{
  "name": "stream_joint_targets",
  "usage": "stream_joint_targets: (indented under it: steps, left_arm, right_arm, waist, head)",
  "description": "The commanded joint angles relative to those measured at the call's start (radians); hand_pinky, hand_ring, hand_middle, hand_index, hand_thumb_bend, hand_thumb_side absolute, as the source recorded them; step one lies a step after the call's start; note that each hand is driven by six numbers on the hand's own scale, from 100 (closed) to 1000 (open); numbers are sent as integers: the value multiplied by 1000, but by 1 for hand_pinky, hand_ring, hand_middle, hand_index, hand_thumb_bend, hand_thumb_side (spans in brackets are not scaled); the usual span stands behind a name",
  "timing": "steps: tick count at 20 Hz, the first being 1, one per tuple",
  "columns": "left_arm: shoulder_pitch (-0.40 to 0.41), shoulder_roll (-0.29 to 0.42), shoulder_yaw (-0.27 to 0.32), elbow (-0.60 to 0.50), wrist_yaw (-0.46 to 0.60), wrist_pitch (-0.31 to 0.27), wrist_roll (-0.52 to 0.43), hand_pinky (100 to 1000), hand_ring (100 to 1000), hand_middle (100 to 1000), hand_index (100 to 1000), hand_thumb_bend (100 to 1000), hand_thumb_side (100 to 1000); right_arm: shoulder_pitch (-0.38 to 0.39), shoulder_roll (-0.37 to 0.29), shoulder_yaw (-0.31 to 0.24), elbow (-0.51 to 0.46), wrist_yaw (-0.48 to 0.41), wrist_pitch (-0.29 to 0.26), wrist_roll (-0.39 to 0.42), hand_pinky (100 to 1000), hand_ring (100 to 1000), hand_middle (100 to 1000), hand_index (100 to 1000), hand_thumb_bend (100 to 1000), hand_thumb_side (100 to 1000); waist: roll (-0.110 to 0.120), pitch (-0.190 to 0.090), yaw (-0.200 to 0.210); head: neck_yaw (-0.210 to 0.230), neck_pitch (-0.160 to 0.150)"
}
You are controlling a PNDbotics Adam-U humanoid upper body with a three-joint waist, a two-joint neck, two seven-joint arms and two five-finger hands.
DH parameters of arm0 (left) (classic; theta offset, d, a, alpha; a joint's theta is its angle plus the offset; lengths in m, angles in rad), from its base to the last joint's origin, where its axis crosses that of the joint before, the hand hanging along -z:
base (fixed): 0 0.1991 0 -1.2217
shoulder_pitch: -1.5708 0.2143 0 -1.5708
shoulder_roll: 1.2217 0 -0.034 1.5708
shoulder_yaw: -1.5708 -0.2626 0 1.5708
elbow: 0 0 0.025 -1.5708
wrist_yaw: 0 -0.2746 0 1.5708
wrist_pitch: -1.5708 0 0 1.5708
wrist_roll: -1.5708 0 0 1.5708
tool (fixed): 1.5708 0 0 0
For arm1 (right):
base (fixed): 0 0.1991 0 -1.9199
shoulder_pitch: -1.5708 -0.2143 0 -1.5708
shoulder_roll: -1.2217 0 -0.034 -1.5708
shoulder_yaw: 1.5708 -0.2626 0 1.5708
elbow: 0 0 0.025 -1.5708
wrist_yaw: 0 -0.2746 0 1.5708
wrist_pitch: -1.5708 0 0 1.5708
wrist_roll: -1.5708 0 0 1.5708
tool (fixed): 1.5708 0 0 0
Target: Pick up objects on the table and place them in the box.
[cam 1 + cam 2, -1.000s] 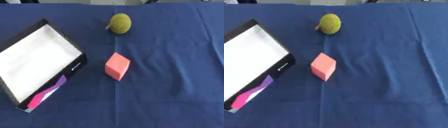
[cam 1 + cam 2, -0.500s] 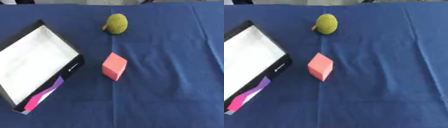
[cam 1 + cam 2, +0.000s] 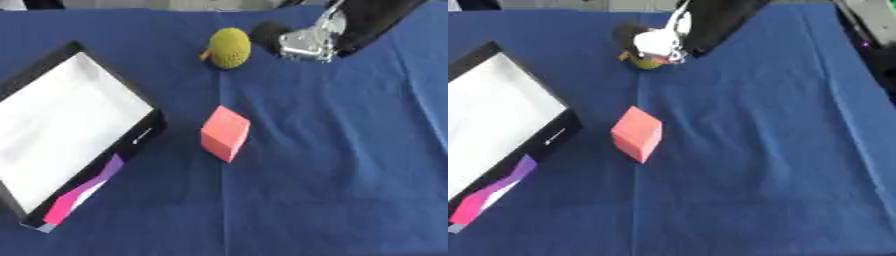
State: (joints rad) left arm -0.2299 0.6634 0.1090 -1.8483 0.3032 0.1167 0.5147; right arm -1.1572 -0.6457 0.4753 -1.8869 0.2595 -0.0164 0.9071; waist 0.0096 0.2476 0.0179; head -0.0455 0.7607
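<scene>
Item one: my right hand, far centre, just right of the yellow-green fruit; I cannot tell how its fingers sit. Item two: pink block, mid-table on the blue cloth. Item three: white-lined box, left.

A: Item, right hand. Condition?

B: Blurred beside the yellow-green fruit; finger position cannot be told. Its arm is cut by the top edge.

A: The fruit in the right eye view?

B: Mostly hidden behind that hand; only a lower sliver shows.

A: Item, box, left of the fruit?

B: Left corner cut by the left edge in the left eye view; more is lost in the right eye view.
</scene>
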Motion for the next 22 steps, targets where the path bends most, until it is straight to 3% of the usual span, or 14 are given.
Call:
stream_joint_targets:
  steps: [1, 6, 14, 15, 18, 22]
  left_arm:
    - [6, 50, 19, -3, 0, -2, 3, 793, 805, 787, 885, 772, 631]
    - [25, 62, 26, 5, 1, -4, 9, 794, 805, 787, 885, 770, 631]
    - [33, 62, 25, 8, 3, -5, 6, 794, 806, 787, 886, 769, 632]
    - [34, 62, 25, 8, 3, -5, 6, 794, 806, 787, 886, 769, 632]
    - [36, 62, 25, 10, 5, -4, 6, 795, 806, 788, 887, 768, 632]
    - [38, 61, 25, 11, 6, -5, 7, 795, 806, 788, 888, 769, 632]
  right_arm:
    - [-22, 29, 16, 4, 39, -22, 0, 920, 896, 885, 904, 100, 655]
    - [4, 73, 50, -2, 120, -75, 0, 920, 897, 884, 905, 100, 668]
    - [29, 126, 74, 36, 169, -105, 0, 917, 896, 886, 910, 100, 616]
    - [29, 127, 78, 42, 174, -111, 0, 919, 899, 891, 915, 100, 541]
    - [31, 132, 101, 67, 193, -142, 0, 924, 904, 896, 917, 150, 441]
    - [43, 142, 128, 113, 247, -210, 0, 933, 907, 897, 915, 324, 241]
  waist:
    - [-9, -7, -4]
    - [-12, -6, -11]
    - [-11, -1, -14]
    - [-12, 0, -14]
    - [-13, 4, -15]
    - [-14, 8, -14]
  head:
    - [4, -13]
    - [13, -13]
    - [22, -22]
    - [23, -25]
    - [24, -26]
    - [18, -27]
